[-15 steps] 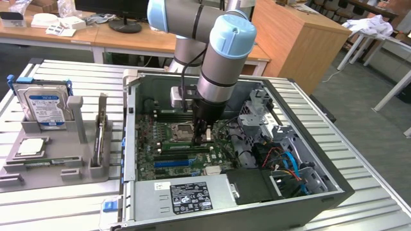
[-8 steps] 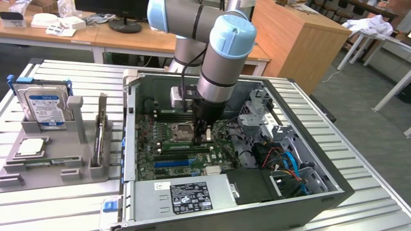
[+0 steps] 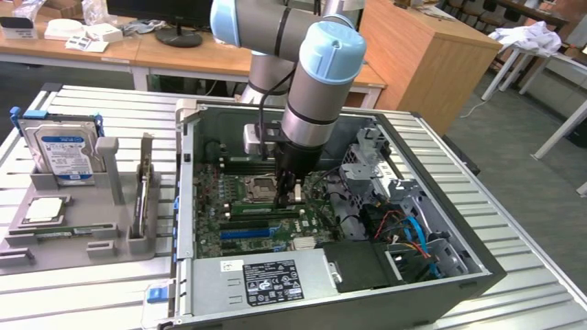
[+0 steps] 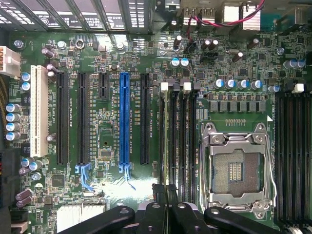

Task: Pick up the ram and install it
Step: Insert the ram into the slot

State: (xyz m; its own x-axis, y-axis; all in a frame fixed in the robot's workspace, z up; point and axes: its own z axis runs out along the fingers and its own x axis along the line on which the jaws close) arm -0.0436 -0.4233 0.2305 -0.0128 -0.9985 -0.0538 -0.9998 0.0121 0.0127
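My gripper (image 3: 291,198) reaches down into the open computer case (image 3: 477,275), over the motherboard beside the processor socket (image 3: 260,184). In the wrist view its two black fingers (image 4: 158,195) are pressed together over the row of black memory slots (image 4: 187,141) with white end clips. A thin pale edge, the ram (image 4: 167,141) seen from above, runs from between them along the outermost slot. In the exterior view the ram (image 3: 261,205) shows as a narrow green strip at the gripper's tip, lying along the slots.
A grey parts tray (image 3: 82,240) at the exterior view's left holds a silver hard drive (image 3: 62,151), a flat chip (image 3: 44,210), a small green board (image 3: 55,233) and an upright rack (image 3: 142,199). Cables (image 3: 408,234), a drive cage (image 3: 372,158) and the power supply (image 3: 266,282) crowd the case.
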